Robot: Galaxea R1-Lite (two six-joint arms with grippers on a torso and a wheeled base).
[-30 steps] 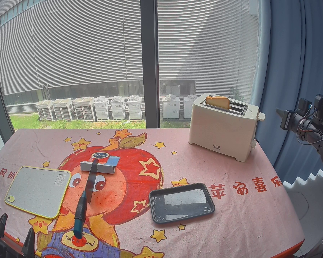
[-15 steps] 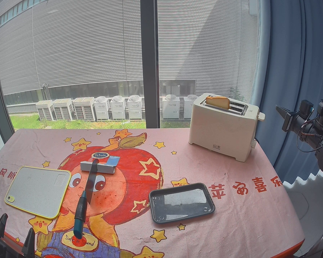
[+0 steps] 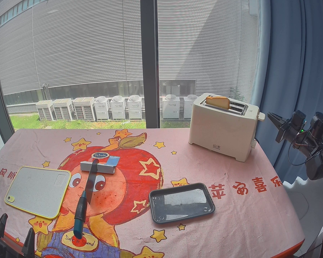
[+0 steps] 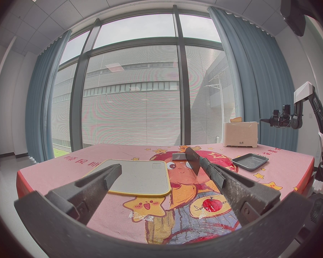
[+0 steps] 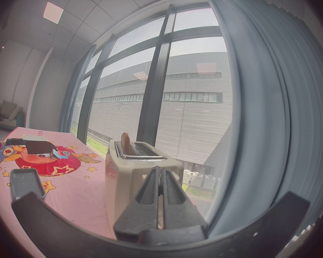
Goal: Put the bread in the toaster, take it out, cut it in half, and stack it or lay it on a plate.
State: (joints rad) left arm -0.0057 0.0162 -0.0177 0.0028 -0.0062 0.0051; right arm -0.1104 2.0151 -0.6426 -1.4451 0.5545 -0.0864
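Bread [image 3: 218, 101] upright in toaster [image 3: 222, 128] slot, top poking out, easy pinch. Right gripper [image 3: 270, 114] near lever end, fingers pressed together, nothing held; needs opening first, I reckon. Left gripper [image 4: 158, 163] spread wide, empty, parked by board [image 3: 37, 190] and knife [image 3: 85, 195], probably for cutting. Plate [image 3: 151, 204] up front.

Red characters are printed along both ends of the counter [image 3: 247, 212]; the toaster [image 3: 222, 129] front bears a small dark mark, too small to make out

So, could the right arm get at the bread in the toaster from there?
Probably yes: the bread sticks up from the toaster, nothing lies between it and the right arm; the shut jaws must open first.
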